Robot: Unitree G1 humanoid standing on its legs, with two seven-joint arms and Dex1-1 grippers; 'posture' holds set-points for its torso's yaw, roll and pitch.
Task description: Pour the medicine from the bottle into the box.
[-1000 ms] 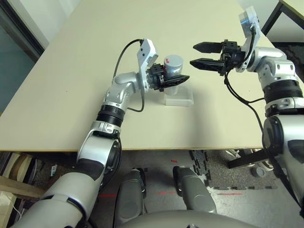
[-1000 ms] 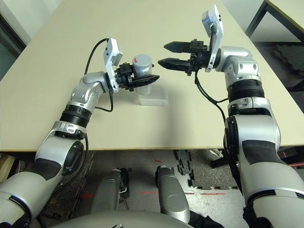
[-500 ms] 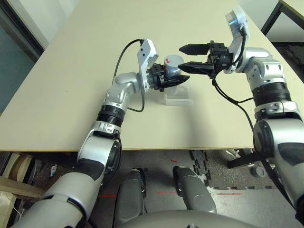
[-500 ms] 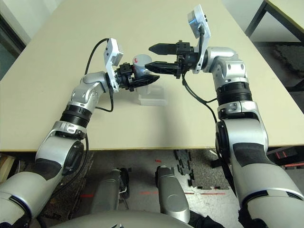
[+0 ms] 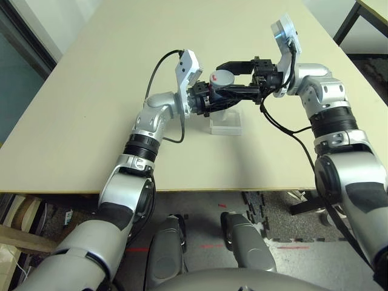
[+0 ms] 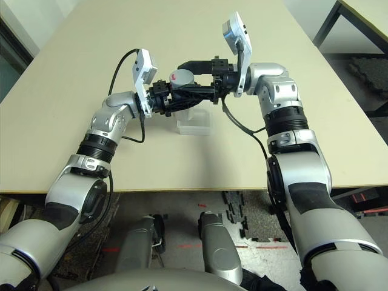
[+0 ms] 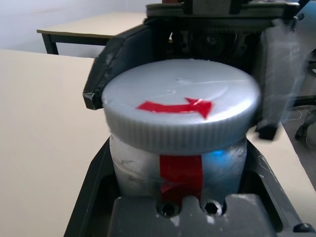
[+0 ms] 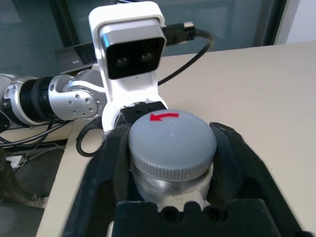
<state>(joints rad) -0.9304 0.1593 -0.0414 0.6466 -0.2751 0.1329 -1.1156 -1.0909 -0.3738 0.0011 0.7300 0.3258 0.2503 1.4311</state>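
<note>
The left pincer (image 5: 213, 100) is clamped on the body of the small silver-grey metal bottle (image 5: 220, 91), holding it upright in the air just above the shallow square box of clear plastic (image 5: 225, 124), which rests on the beige tabletop (image 5: 91, 91). The round grey ribbed lid (image 7: 180, 108), marked with a red arrow, is on the bottle. In the wrist views the right pincer (image 8: 170, 143) has its two black fingers standing on either side of that lid, close to its rim; whether they already press on it I cannot tell, though they look apart by about the lid's width.

The main risk, as I judge it, is in the unscrewing. If the right fingers close off-centre or twist before they bite, the lid may slip, or the bottle may turn inside the left pincer's hold rather than open. A hard pull could also tilt the bottle and, once it opens, scatter its contents beside the box. The medicine is hidden inside.
</note>
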